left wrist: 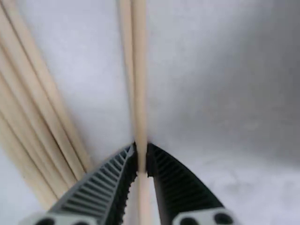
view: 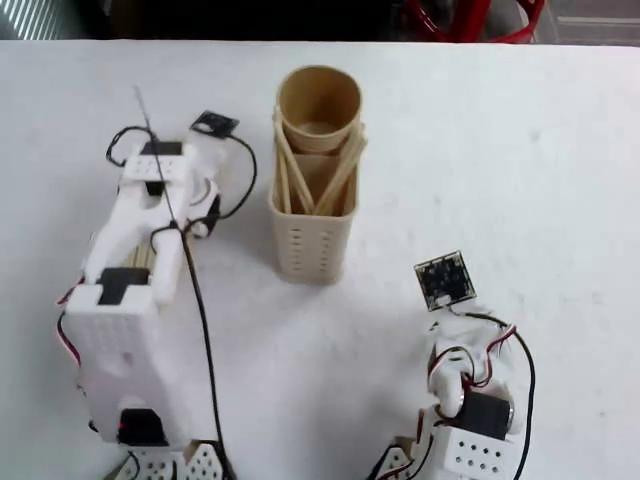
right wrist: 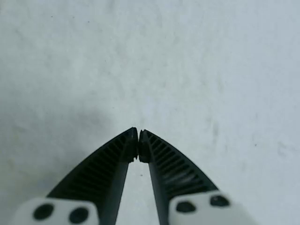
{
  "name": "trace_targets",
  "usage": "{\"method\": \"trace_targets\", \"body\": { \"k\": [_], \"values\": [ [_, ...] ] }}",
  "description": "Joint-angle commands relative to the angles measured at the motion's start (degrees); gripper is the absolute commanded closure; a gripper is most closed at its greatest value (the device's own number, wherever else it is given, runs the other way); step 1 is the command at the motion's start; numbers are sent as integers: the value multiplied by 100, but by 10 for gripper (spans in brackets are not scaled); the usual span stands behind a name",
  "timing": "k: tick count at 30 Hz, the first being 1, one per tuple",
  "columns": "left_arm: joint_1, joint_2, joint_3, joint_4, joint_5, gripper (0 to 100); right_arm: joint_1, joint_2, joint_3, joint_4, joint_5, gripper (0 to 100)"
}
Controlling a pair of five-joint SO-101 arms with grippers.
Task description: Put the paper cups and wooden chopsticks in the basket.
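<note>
A cream perforated basket (view: 312, 240) stands mid-table. Stacked paper cups (view: 318, 100) sit in it, and several wooden chopsticks (view: 340, 178) lean inside. To its left is my white left arm (view: 135, 260). In the left wrist view my left gripper (left wrist: 141, 154) is shut on a pair of wooden chopsticks (left wrist: 137, 70) that run away from the fingertips, close above the white table. Several more loose chopsticks (left wrist: 35, 122) lie beside them. My right gripper (right wrist: 138, 139) is shut with nothing in it, just over bare table.
The right arm (view: 465, 400) stands at the front right, well apart from the basket. A black cable (view: 200, 310) trails along the left arm. The white table (view: 520, 170) is bare to the right of the basket.
</note>
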Motion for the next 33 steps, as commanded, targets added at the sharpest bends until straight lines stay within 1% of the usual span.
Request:
{"method": "trace_targets", "body": {
  "k": [1,5,7,10,14,19,27,30,33],
  "values": [
    [145,198,-378,246,-62,977,22,-13,53,-13,0,981],
    [101,136,-378,246,-70,979,22,-13,53,-13,0,981],
    [-57,-48,-378,237,-62,979,22,-13,53,-13,0,981],
    [-251,-576,-343,255,-53,979,22,-13,53,-13,0,981],
    [-251,-1464,105,44,105,979,22,-13,53,-13,0,981],
    [-40,-2624,510,-79,396,979,22,-13,53,-13,0,981],
    [251,-4418,571,-70,1037,979,22,-13,53,-13,0,981],
    [629,-5059,519,-114,1134,978,22,-13,53,-13,0,981],
    [1095,-5490,176,-141,1160,977,22,-13,53,-13,0,981]
  ]
}}
